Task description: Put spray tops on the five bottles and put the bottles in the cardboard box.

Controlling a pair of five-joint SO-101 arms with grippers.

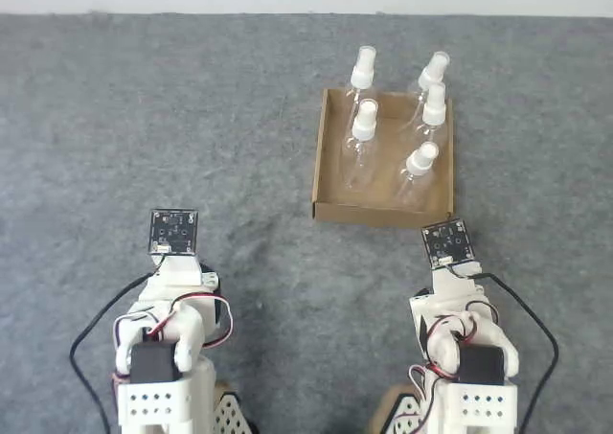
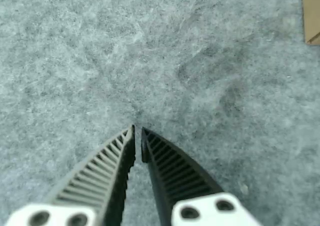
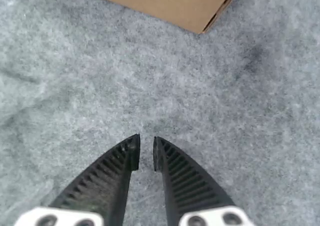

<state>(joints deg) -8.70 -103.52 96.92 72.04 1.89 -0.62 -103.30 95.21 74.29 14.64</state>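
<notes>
**all five bottles capped and sitting in the box, both arms parked**

checking in from the remote seat. the cardboard box [image 1: 383, 211] sits on the grey felt mat [image 1: 144, 118], off to the right half of the table and just ahead of the right arm [image 1: 460, 348]. as far as i can tell from the high view, all five bottles stand upright inside it, and each one wears a white spray top [image 1: 365, 118].

there's a back-left bottle [image 1: 360, 75] and a back-right bottle [image 1: 431, 73] by the far wall, and their tops poke up past the far rim. then come a middle-left bottle [image 1: 362, 142] and a middle-right bottle [image 1: 433, 108], plus a front bottle [image 1: 418, 166] in the near right part of the box. the bottles are clear, so i can't say exactly where their bases sit.

the left gripper [image 2: 138, 131] hangs over bare mat with its fingertips drawn together to a hairline. it's closed on nothing, and a corner of the box [image 2: 312, 16] just peeks in at the edge of its wrist view. the left arm [image 1: 168, 329] is folded back on its own side, well apart from the box.

the right gripper [image 3: 146, 146] is also pinched to a thin slit with nothing between the jaws. it points down at the mat near the box's near wall [image 3: 165, 4], not touching it.
</notes>
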